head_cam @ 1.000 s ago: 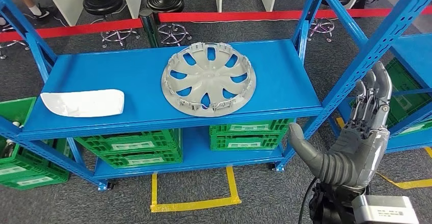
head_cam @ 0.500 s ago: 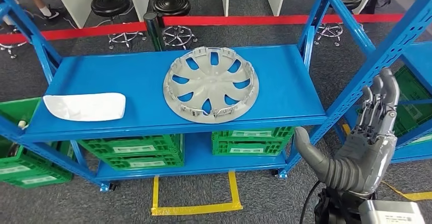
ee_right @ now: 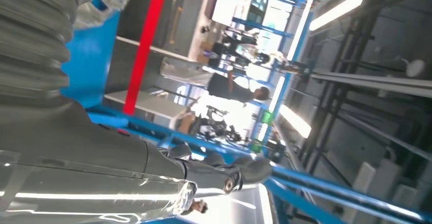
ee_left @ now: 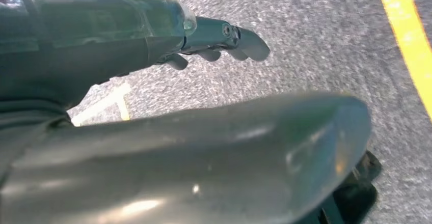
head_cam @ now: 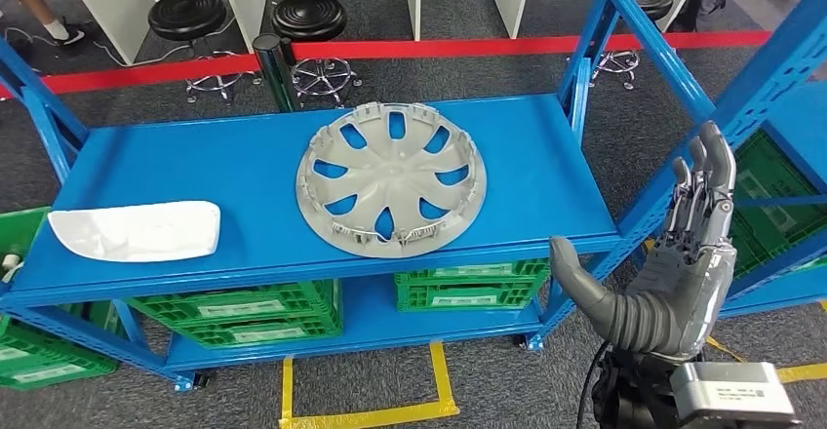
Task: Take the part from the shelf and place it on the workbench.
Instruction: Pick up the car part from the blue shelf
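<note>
A grey wheel cover point(head_cam: 390, 177) lies flat in the middle of the blue shelf's top board point(head_cam: 244, 151). A white curved panel point(head_cam: 135, 230) lies at that board's left front. My right hand point(head_cam: 663, 273) is raised beside the shelf's right front corner, at about the board's height, fingers straight up and thumb spread toward the shelf, holding nothing. The right wrist view has the same right hand point(ee_right: 102, 163) with fingers extended. My left hand point(ee_left: 153, 132) hangs over grey carpet, its fingers point(ee_left: 224, 35) stretched out and empty.
Green crates point(head_cam: 244, 307) fill the lower shelf. A slanted blue upright point(head_cam: 683, 156) of a second rack with green crates point(head_cam: 780, 195) stands close behind my right hand. Black stools point(head_cam: 307, 15) and a red barrier belt point(head_cam: 468, 47) lie beyond. Yellow tape point(head_cam: 439, 390) marks the floor.
The whole picture has shifted a little as the camera moved, bringing the shelf slightly closer and to the left. My right hand stays raised and open beside the shelf corner.
</note>
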Controlling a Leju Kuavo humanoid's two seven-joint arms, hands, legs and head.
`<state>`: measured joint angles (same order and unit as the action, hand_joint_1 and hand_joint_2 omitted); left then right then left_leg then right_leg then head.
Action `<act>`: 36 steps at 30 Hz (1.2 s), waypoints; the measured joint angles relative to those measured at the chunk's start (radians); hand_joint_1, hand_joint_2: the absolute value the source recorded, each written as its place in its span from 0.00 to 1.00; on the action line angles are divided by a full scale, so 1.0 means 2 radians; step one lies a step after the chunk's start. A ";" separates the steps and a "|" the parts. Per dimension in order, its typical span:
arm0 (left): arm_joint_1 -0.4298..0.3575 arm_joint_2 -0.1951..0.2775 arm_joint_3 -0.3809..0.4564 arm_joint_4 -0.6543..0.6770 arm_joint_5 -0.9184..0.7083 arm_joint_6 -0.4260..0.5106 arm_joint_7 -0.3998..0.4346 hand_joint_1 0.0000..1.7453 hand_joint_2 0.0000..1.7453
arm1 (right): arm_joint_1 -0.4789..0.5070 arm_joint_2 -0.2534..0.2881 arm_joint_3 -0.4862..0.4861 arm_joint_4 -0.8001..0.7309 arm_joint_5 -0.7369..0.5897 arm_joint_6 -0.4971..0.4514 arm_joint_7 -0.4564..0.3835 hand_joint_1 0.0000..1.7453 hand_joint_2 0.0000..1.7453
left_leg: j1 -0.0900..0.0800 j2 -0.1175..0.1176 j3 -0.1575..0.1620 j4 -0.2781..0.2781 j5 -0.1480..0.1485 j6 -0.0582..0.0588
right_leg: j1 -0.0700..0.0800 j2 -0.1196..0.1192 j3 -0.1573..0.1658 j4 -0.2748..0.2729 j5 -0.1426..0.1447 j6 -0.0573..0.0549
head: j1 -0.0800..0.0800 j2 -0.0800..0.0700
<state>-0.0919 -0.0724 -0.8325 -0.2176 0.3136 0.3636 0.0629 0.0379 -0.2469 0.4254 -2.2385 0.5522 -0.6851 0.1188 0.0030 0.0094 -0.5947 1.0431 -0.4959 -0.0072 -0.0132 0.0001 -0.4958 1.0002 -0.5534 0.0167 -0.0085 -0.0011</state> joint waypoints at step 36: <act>-0.001 0.000 -0.005 0.002 -0.007 -0.007 0.005 0.00 0.00 | -0.010 -0.042 0.001 0.043 -0.008 0.016 0.058 0.00 1.00 | 0.008 -0.002 0.004 -0.001 -0.006 0.002 | -0.010 0.000 -0.010 0.002 0.015 -0.004 | 0.011 0.000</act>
<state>-0.0948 -0.0723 -0.8429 -0.2130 0.2999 0.3498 0.0724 0.0175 -0.3318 0.4271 -2.1517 0.5363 -0.6522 0.2351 0.0180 0.0053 -0.5868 1.0409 -0.5075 -0.0038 -0.0336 0.0009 -0.5166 1.0037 -0.5231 0.0078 0.0143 -0.0011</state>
